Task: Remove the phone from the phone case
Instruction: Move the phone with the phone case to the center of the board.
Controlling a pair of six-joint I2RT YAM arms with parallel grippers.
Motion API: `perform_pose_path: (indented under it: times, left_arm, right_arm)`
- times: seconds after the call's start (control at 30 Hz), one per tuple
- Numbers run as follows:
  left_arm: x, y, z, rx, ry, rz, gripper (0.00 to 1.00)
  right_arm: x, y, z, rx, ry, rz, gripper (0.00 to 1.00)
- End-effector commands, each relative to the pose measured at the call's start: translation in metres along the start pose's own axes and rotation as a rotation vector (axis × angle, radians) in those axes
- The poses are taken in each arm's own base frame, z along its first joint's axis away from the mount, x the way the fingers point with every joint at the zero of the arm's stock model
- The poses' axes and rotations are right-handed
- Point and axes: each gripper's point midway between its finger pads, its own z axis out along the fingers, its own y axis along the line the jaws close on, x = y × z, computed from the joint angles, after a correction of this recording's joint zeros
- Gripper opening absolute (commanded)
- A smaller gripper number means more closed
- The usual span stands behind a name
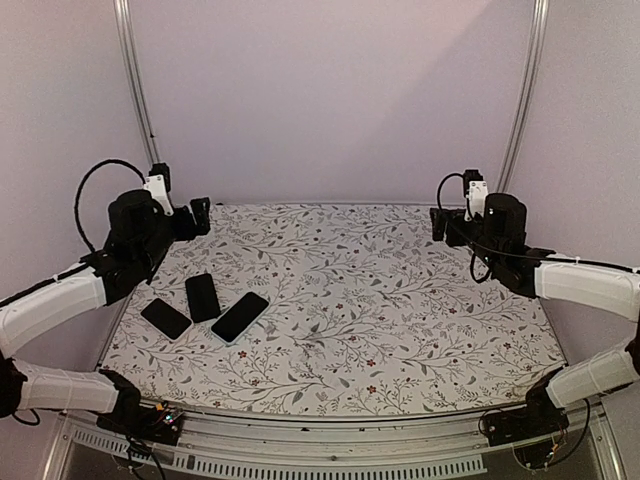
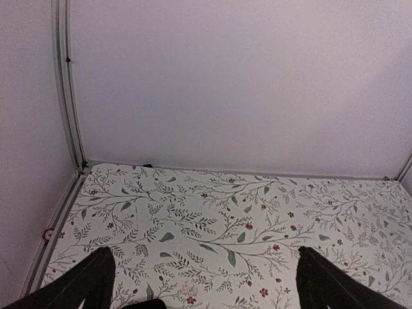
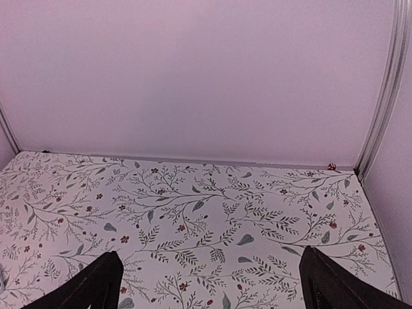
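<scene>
Top view: aim near-left, at three dark slabs; cased one indistinguishable. Left wrist: left gripper gaping, empty, so pull back nearward. Right wrist: right gripper gaping too; bring across to brace.

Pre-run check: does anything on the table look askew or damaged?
Nothing looks damaged or spilled. On the table, the dark left slab, middle slab and right slab lie flat, each angled differently; which holds the phone I cannot tell.
</scene>
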Motion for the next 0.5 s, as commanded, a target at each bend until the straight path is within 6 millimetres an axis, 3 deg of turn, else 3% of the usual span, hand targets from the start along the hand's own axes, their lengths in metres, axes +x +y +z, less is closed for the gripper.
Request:
perform_pose_path:
  times: [0.0,0.1,0.23,0.37,0.47]
  left_arm:
    - [0.031,0.017,-0.022,-0.108,0.194,0.017,0.99]
    - [0.030,0.036,-0.038,-0.183,0.188,0.002,0.99]
    - [0.031,0.024,-0.050,-0.057,0.161,0.032,0.99]
    - [0.065,0.016,-0.050,-0.018,0.314,0.015,0.99]
    - [0.097,-0.005,-0.055,0.084,0.425,-0.040,0.99]
  right_arm:
    - [0.010,-0.015,-0.018,0.100,0.076,0.002,0.99]
    - [0.001,-0.029,-0.035,0.150,0.039,0.080,0.99]
    - [0.007,-0.034,-0.046,0.152,0.031,0.155,0.99]
    - [0.021,-0.017,-0.049,0.045,0.070,0.189,0.99]
    - [0.031,-0.005,-0.051,-0.026,0.114,0.228,0.99]
